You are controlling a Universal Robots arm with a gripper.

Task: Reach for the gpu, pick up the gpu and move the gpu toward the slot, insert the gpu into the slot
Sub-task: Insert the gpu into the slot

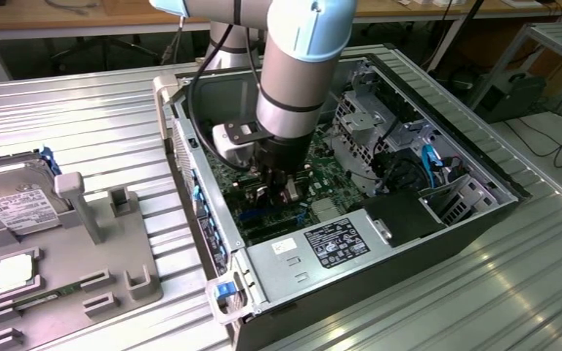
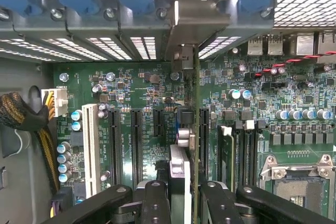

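Jaws were clamped narrow on the gpu (image 2: 181,182), held edge-on by the gripper (image 2: 181,195) with its silver bracket (image 2: 195,19) up against the case's rear openings. Directly below the card lay the black slot (image 2: 202,135) on the green motherboard (image 2: 147,87), beside the CPU socket (image 2: 302,179). Reaching and pickup looked done; the card seemed lined up, seating apparently unfinished
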